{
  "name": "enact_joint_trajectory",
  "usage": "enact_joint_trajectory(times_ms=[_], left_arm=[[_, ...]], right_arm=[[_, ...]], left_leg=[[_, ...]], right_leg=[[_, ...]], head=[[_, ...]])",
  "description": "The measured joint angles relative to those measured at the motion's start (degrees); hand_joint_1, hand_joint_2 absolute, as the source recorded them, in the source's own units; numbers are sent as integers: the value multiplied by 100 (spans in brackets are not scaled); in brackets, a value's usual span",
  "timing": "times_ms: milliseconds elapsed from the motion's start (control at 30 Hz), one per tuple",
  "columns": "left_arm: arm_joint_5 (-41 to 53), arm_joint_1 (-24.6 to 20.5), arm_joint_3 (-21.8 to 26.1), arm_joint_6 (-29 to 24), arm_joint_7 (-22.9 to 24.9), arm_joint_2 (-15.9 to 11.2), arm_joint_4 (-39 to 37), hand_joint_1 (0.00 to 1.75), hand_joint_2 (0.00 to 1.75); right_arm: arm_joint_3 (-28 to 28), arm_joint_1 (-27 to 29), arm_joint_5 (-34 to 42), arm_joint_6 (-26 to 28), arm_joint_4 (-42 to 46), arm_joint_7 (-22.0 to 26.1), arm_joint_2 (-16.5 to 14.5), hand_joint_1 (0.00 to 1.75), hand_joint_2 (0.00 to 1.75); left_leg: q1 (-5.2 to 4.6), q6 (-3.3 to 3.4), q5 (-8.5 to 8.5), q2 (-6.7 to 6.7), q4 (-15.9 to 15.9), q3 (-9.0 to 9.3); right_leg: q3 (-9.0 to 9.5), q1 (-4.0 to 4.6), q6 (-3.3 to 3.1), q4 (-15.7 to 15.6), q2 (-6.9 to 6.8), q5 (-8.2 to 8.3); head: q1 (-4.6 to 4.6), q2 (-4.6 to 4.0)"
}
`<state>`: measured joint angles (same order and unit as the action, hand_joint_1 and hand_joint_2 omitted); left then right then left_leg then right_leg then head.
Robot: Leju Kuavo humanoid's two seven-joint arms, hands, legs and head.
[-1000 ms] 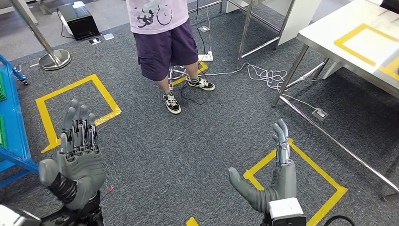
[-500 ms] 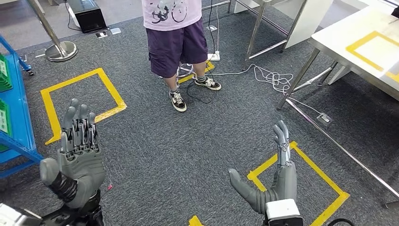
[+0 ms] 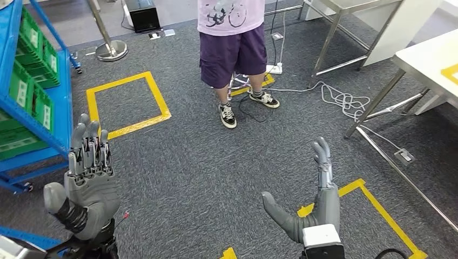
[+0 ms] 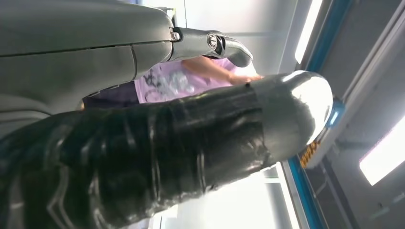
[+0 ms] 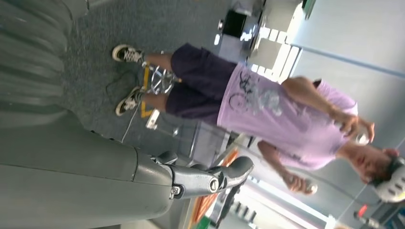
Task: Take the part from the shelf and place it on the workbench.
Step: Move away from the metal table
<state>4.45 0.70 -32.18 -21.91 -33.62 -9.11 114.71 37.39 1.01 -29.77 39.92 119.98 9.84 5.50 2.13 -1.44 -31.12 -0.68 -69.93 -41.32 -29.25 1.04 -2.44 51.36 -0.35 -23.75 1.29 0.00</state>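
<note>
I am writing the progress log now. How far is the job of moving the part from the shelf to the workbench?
It is at the very beginning. Nothing looks done: the left hand and right hand are both open and hold nothing. The blue shelf with green bins stands at the robot's left, not reached yet. Taking a part and carrying it to the workbench at the right are left.

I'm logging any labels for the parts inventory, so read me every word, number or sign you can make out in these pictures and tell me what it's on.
No text can be read in any view.
White labels on the green bins in the blue shelf: too small to read.
Dark print on the person's pink shirt: a drawing, with no letters legible.
Yellow tape squares on the carpet: plain outlines, no writing.
</note>
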Motion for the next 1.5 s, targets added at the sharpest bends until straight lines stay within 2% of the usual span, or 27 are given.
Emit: enact_joint_trajectory(times_ms=[33,67,133,167,233,300,367,433,500,533,567,600,700,733,800,833,900,967,1033,1067,1100,1167,1233,1300,1367,1433,1500], left_arm=[[0,12,1,1,1,-1,-7,0,0],[-1,23,2,1,1,-1,-11,0,0],[-1,36,4,1,1,-1,-14,0,0],[-1,39,5,1,0,1,-14,0,0],[-1,38,7,1,-1,1,-14,0,0],[-2,45,9,1,-2,1,-13,0,0],[-1,45,11,2,-2,2,-12,0,0],[-1,45,13,9,-8,3,-11,0,0],[-2,58,15,14,-15,1,-12,0,0],[-2,65,16,14,-18,0,-13,0,0],[-2,67,18,14,-18,-1,-13,0,0],[-2,67,19,14,-19,-1,-12,0,0],[-2,61,22,16,-22,0,-6,0,0],[-2,64,23,17,-26,0,-6,0,0],[-3,91,28,21,-37,-1,-3,0,0],[-3,112,35,22,-48,-2,2,0,0],[-6,132,51,22,-77,-9,15,0,0],[-22,156,62,22,-104,-19,19,0,0],[-36,193,68,22,-116,-28,17,0,0],[-37,209,73,22,-120,-32,17,0,0],[-39,222,80,22,-121,-37,17,0,0],[-40,234,93,22,-126,-45,19,0,0],[-42,234,99,30,-146,-49,25,0,0],[-48,254,105,44,-186,-51,29,0,0],[-56,277,110,63,-236,-52,30,0,0],[-65,284,112,86,-298,-51,28,0,0],[-71,301,114,105,-356,-51,19,0,0]], right_arm=[[1,4,-1,-1,-10,-3,1,0,175],[1,5,-1,-1,-19,-4,2,0,175],[1,8,-3,-1,-26,-4,3,0,175],[1,8,-3,-1,-27,-5,3,0,175],[1,14,-10,-1,-27,-5,4,0,175],[1,15,-15,-1,-27,-4,5,0,175],[2,5,-19,0,-26,-4,7,0,175],[3,7,-40,1,-26,1,8,0,175],[3,22,-71,0,-31,10,9,0,175],[3,27,-82,0,-33,14,9,0,175],[3,29,-87,0,-36,17,9,0,175],[3,29,-88,0,-38,19,9,0,175],[4,33,-94,1,-38,30,9,0,175],[4,37,-102,1,-39,34,9,0,175],[6,37,-126,0,-41,43,7,0,175],[7,31,-143,0,-42,48,2,0,175],[14,20,-177,-1,-48,66,-15,0,175],[27,38,-201,-1,-65,83,-27,0,175],[43,60,-208,-1,-89,90,-30,0,175],[49,62,-209,-1,-102,91,-30,0,175],[52,62,-210,-1,-112,92,-31,0,175],[55,67,-217,-1,-122,96,-40,0,175],[57,73,-236,-1,-125,109,-55,0,175],[61,79,-267,-2,-136,136,-65,0,175],[62,82,-298,-3,-150,178,-75,0,175],[63,97,-316,-2,-163,236,-88,0,175],[64,133,-321,-3,-187,293,-102,0,175]], left_leg=[[1,-19,36,17,-70,-34],[3,-35,170,52,108,69],[-16,-49,457,248,828,488],[-27,-26,552,334,1156,683],[-53,55,577,392,1399,813],[-42,120,625,256,1405,799],[-28,159,642,139,1411,793],[-23,190,652,26,1426,794],[-32,203,659,-101,1434,789],[-37,204,660,-169,1435,790],[-42,206,661,-242,1437,796],[-43,207,662,-317,1443,808],[0,178,694,-522,1486,813],[37,146,722,-588,1499,785],[106,45,800,-739,1554,730],[104,15,804,-718,1572,697],[42,-18,652,-421,1347,524],[-2,-31,318,-70,626,145],[-3,-57,152,14,28,-136],[-3,-63,210,34,34,-113],[-5,-63,344,69,262,35],[-44,-39,621,298,1078,554],[-102,36,719,482,1594,871],[-121,115,738,405,1661,883],[-100,163,766,262,1681,882],[-75,198,785,126,1704,894],[-73,211,792,-14,1705,886]], right_leg=[[-21,-4,27,46,-65,-28],[-38,-13,59,92,-128,-56],[-61,-26,135,174,-229,-112],[-75,-18,176,221,-273,-138],[-101,0,234,281,-334,-146],[-120,-10,272,307,-387,-155],[-231,-43,321,524,-284,-340],[-538,-80,364,1215,-104,-699],[-899,-93,368,2002,-46,-956],[-987,-92,354,2166,-35,-953],[-970,-88,326,2090,-13,-838],[-851,-80,287,1797,41,-633],[-353,-64,149,697,506,-58],[-277,-53,120,539,620,3],[-241,-23,95,444,587,51],[-181,-23,78,324,507,77],[-30,-28,47,23,310,91],[35,-22,42,-108,120,39],[1,-16,61,-66,-44,15],[-10,-16,75,-47,-118,5],[-15,-18,90,-34,-185,-5],[-15,-11,138,-8,-296,-30],[-37,10,200,45,-384,-43],[-57,9,249,99,-483,-39],[-143,-27,303,242,-404,-158],[-420,-71,358,832,-165,-489],[-810,-100,386,1708,-48,-813]], head=[[-21,0],[-41,0],[-90,0],[-114,0],[-120,0],[-88,0],[-48,0],[18,0],[70,0],[86,0],[97,0],[105,0],[96,0],[97,0],[119,0],[132,0],[86,0],[7,0],[-38,0],[-59,0],[-84,0],[-133,0],[-150,0],[-131,0],[-108,0],[-51,0],[22,0]])
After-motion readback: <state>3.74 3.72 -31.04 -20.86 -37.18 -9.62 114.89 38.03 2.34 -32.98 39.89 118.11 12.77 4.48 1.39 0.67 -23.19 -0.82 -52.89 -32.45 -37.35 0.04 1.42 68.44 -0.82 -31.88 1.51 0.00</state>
